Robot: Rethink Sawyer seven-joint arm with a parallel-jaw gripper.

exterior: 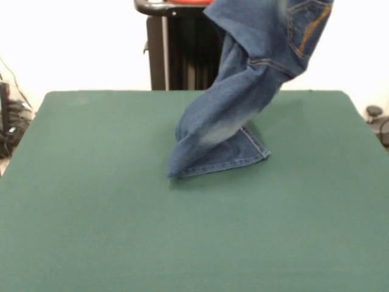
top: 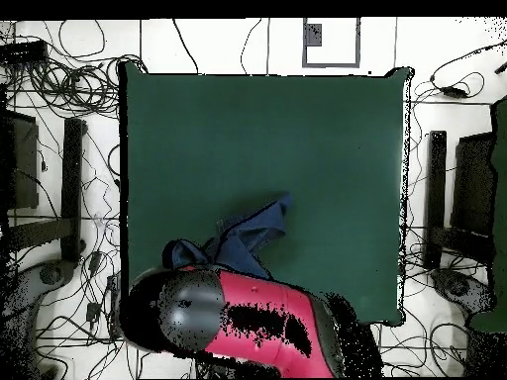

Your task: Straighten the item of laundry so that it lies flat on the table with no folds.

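Note:
The blue denim jeans [exterior: 237, 115] hang down from above the top edge of the front view. A back pocket with orange embroidery [exterior: 307, 27] shows at the top right. The leg ends are twisted together, and the hems rest in a small heap near the middle of the dark green table [exterior: 91, 213]. In the overhead view the jeans [top: 253, 236] run from the table's [top: 297, 139] middle toward the robot side and pass under the red and black arm [top: 257, 327]. The arm hides the gripper, which is out of frame in the front view.
The black pedestal [exterior: 182, 55] stands behind the table's far edge. Loose cables [top: 79, 79] lie on the floor around the table. Black stands flank it on the left [top: 74, 178] and right [top: 436, 188].

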